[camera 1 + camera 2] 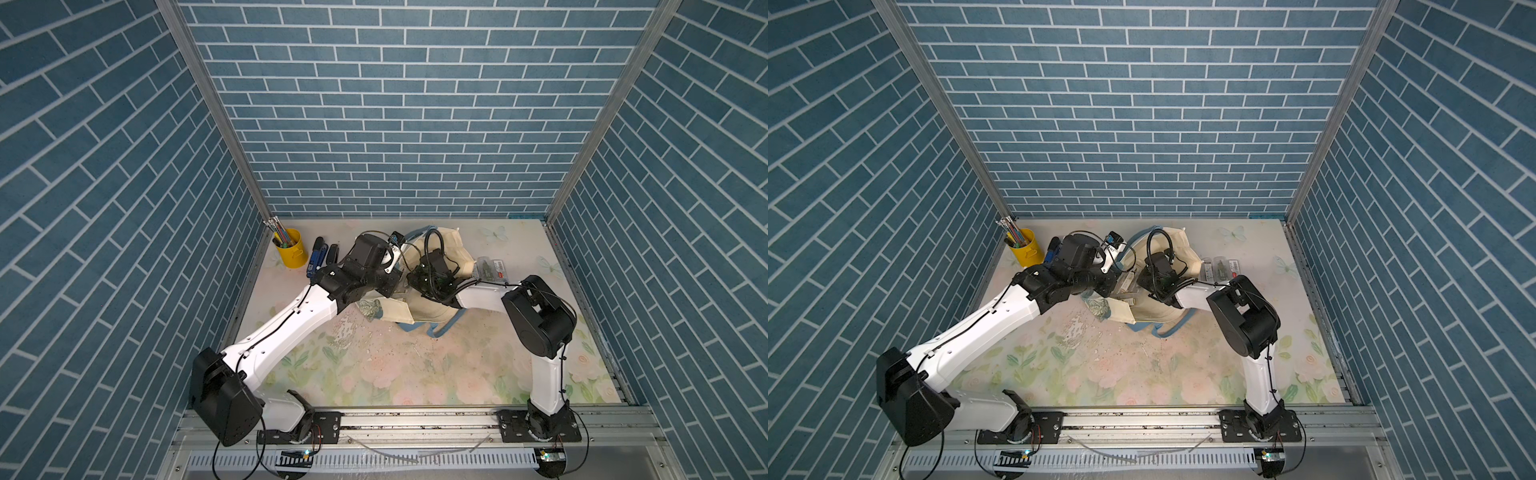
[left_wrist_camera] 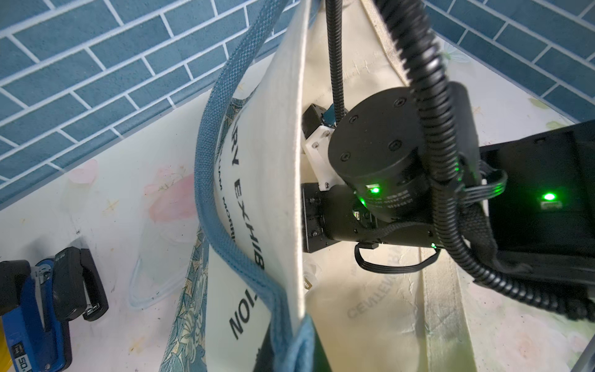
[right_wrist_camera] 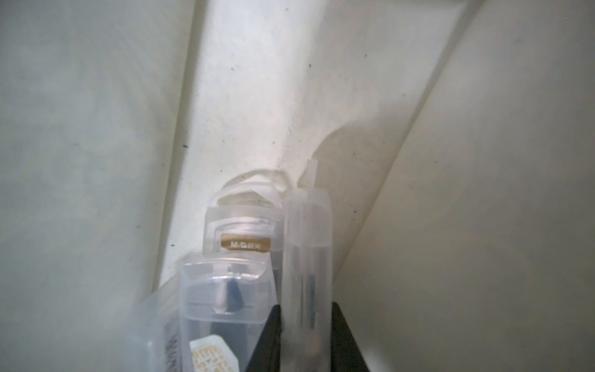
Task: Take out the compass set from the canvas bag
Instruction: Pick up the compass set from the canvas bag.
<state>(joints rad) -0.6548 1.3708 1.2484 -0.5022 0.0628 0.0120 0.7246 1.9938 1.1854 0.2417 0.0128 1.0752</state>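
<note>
Step in hand: the grasp inside the bag; the pull-out is not yet done. The canvas bag [image 1: 442, 249] lies crumpled at the back middle of the counter [image 1: 374, 365], under both wrists. The left claw [image 2: 291, 349] barely shows at the edge of its wrist view. Its jaws are closed tight, pinching the bag's upper rim by the blue strap [image 2: 206, 180], and that flap stands up so the mouth gapes. The right claw [image 3: 306, 322] is down inside the bag. Its two black fingers [image 3: 269, 338] sit narrow on either side of a clear plastic case seen edge-on, right against it. It reads as a grip, but I can't tell how firm. I take that case as the compass set [image 3: 307, 251], not certain. Two more clear cases lie just beside it in the bag: one with a gold label [image 3: 246, 246], and one nearer the lens with a dark pointed part inside [image 3: 225, 290]. Another clear case [image 1: 490, 268] lies on the counter outside, just beside the bag on the right arm's side. Next move, my read: make the pinch secure, then draw the right claw back out through the mouth along the case's length. The left claw should hold the rim high so the case doesn't snag the canvas or drag its neighbours. The thin, slick plastic may slip.
</note>
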